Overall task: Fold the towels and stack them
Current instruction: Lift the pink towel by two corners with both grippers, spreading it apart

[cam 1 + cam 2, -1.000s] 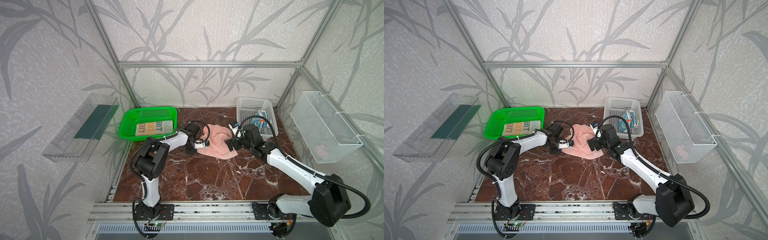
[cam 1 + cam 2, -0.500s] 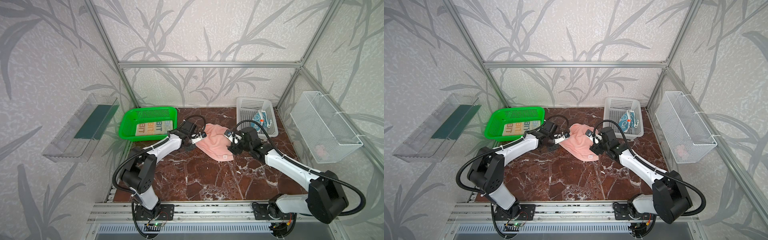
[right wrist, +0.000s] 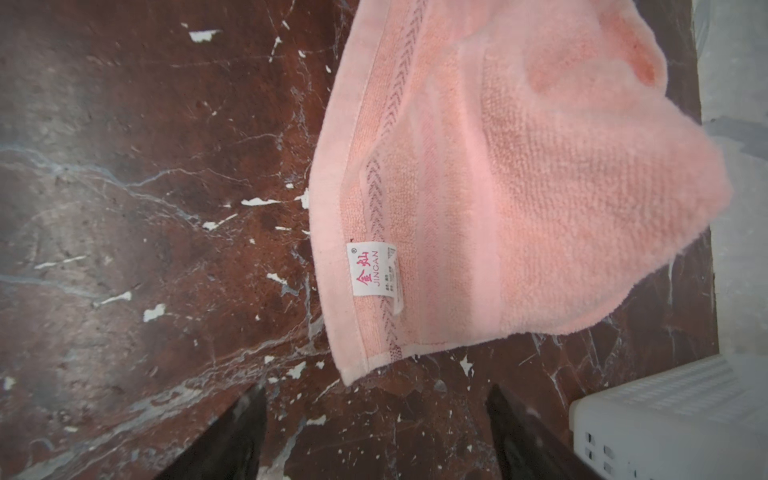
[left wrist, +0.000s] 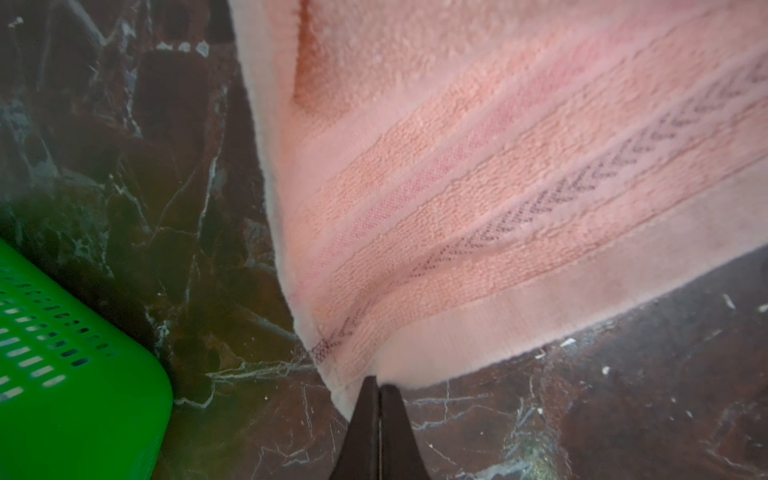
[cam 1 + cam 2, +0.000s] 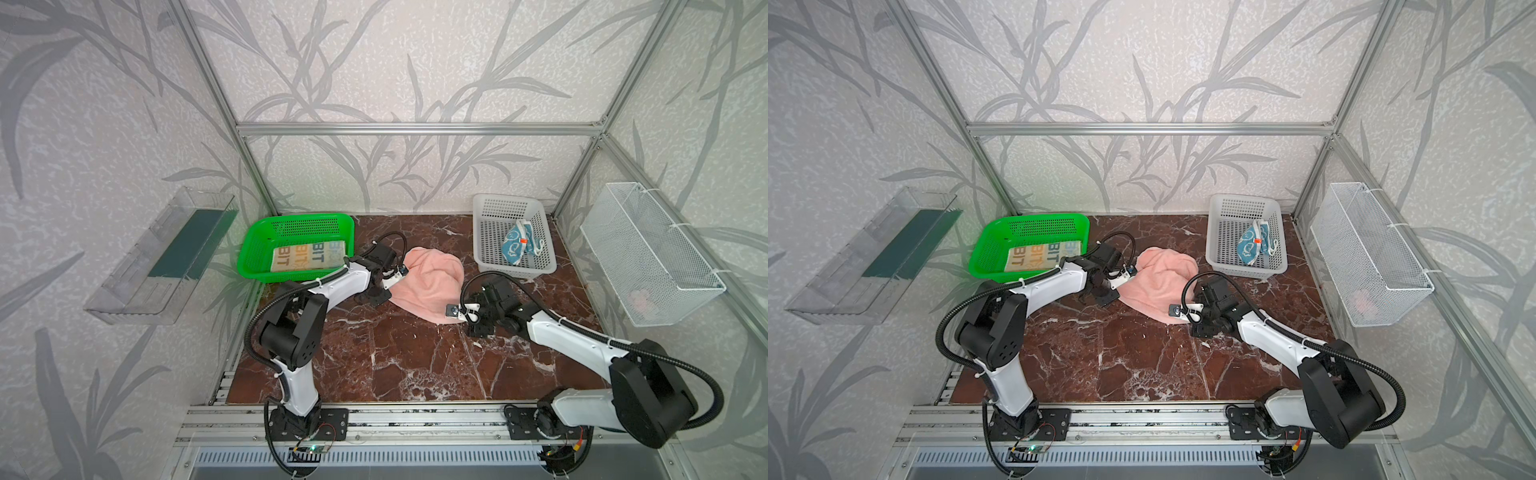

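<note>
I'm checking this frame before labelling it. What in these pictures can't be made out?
Pinkish lump in the wire basket, both top views: too small, blurred behind mesh.
Cream towel in the green basket, both top views: fold layers too small to count.
Label's small print on the pink towel, right wrist view: too small.
Cloth inside the left gripper's shut jaws, left wrist view: jaws cover it.

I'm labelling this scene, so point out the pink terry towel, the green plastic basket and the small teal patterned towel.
pink terry towel [image 5: 432,278]: in a top view, middle of the cloth.
green plastic basket [image 5: 309,216]: in a top view, far rim.
small teal patterned towel [image 5: 515,247]: in a top view, its middle.
</note>
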Controlling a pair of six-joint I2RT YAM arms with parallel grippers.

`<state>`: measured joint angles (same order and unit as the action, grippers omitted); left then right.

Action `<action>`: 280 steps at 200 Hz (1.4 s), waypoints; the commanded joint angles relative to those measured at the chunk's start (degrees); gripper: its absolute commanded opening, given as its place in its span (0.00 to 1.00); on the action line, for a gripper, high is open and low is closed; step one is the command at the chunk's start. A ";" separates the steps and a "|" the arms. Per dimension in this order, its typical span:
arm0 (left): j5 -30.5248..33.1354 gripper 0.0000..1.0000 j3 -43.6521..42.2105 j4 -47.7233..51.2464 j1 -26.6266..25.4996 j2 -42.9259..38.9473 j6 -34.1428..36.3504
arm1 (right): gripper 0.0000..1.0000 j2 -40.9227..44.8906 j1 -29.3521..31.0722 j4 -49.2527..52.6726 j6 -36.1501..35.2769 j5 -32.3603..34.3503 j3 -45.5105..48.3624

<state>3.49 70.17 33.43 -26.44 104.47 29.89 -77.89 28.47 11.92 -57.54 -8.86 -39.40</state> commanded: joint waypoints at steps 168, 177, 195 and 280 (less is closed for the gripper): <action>-5.51 0.00 -3.73 -5.13 0.38 -4.49 -1.68 | 0.00 -19.58 0.14 7.05 -4.78 5.02 -11.69; -5.38 0.00 -3.66 -5.06 0.37 -4.50 -1.86 | 0.00 -20.74 0.14 7.38 -4.73 4.80 -12.29; -5.09 0.00 -3.59 -5.32 0.35 -4.63 -2.24 | 0.00 -20.96 -0.17 6.59 -3.77 3.09 -12.72; 0.62 0.00 -14.44 -28.92 0.17 -19.05 -8.30 | 0.00 -9.03 -6.20 -6.48 25.73 1.38 -16.40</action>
<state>1.69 57.65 16.97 -26.35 91.02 24.73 -92.03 23.42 9.82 -46.02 -6.42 -51.94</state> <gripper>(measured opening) 0.047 0.047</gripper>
